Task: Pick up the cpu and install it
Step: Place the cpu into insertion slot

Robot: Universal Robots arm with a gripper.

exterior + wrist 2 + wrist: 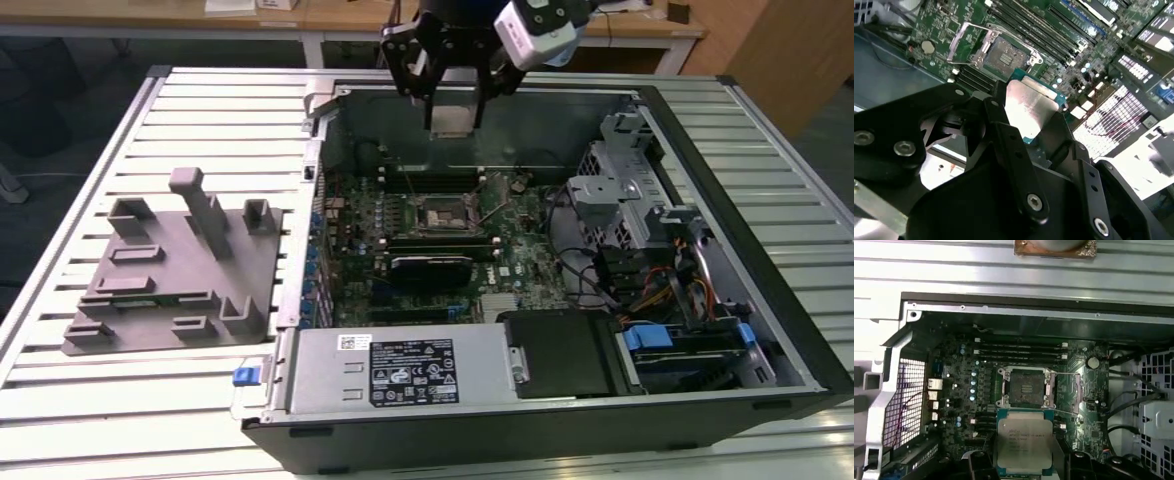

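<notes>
Open-topped case (561,125), socket (441,212) unobstructed from above, drive cage (621,185) and cables (597,268) crowding the exterior view's right

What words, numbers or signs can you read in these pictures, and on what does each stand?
No text reads clearly.
Label on the power supply: print too small to read.
Small white sticker beside it: too small to read.
Top of the cpu: faint print, too blurred to read.

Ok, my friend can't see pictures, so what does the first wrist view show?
The claw holds the cpu, a flat silver square, over an open computer case. Close by on the green motherboard sits the empty socket, its metal frame swung open.
</notes>
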